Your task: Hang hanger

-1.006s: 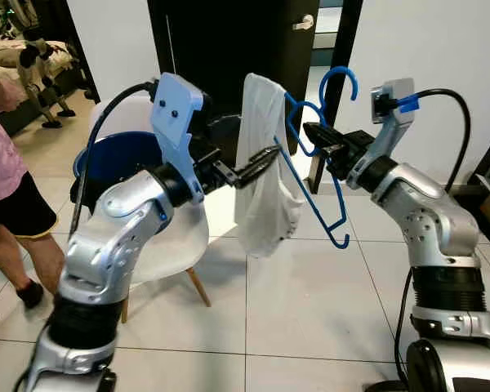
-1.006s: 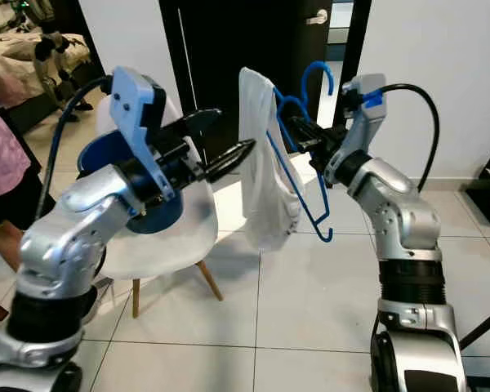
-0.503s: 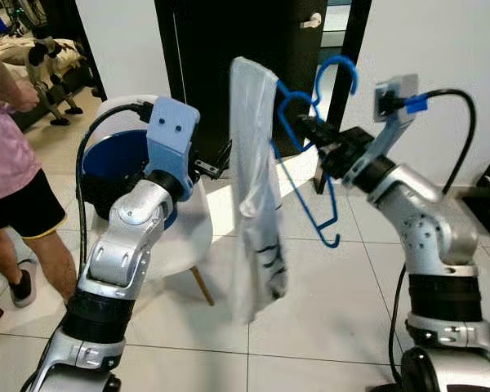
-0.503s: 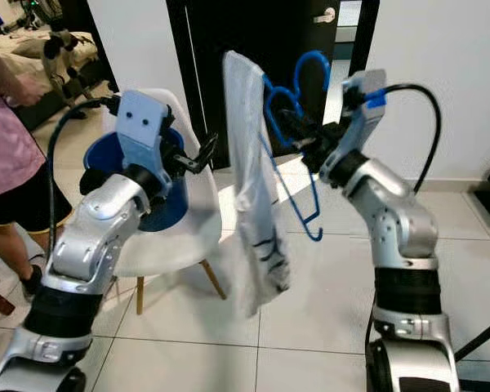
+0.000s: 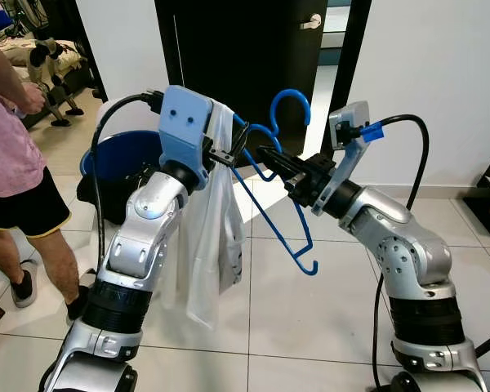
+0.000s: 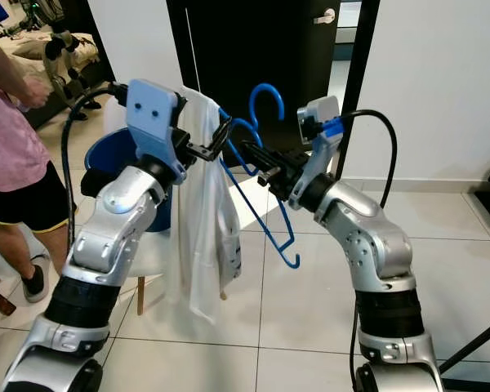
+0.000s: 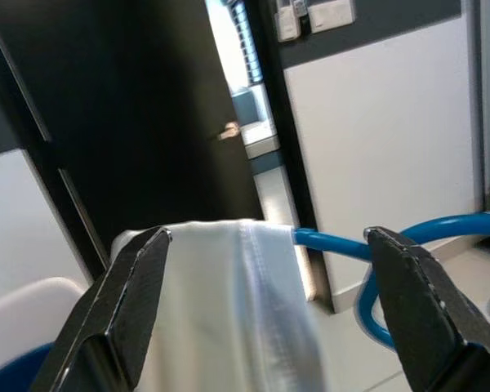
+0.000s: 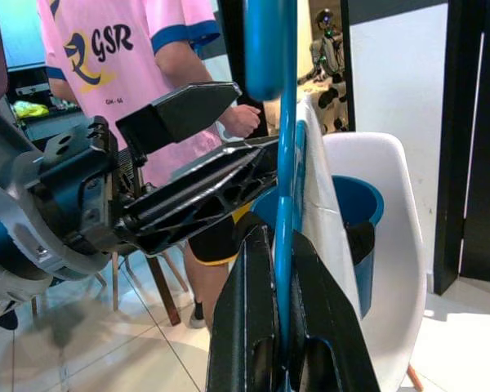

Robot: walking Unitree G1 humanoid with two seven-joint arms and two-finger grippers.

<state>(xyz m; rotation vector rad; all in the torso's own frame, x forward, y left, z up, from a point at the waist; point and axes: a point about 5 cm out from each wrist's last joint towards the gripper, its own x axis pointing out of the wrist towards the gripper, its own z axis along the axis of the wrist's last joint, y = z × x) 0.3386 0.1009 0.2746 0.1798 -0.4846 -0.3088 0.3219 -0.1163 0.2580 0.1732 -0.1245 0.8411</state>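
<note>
2 grippers are busy with 1 blue plastic hanger (image 5: 273,192), which is in the air in front of the robot, between its arms. The right gripper (image 5: 265,153) is closed tight on the hanger below its hook. The left gripper (image 5: 233,145) has its fingers spread wide, around the white cloth garment (image 5: 204,237) and the hanger arm without pressing them.

The garment already drapes over 1 side of the hanger, but I judge the hanging itself is not yet done: no rail or hook for it can be seen. Near the robot's left stand a white plastic chair (image 6: 151,253) with a blue round bucket (image 5: 118,159) and a person in a pink shirt (image 5: 12,147). Ahead is a dark door (image 5: 237,49).
</note>
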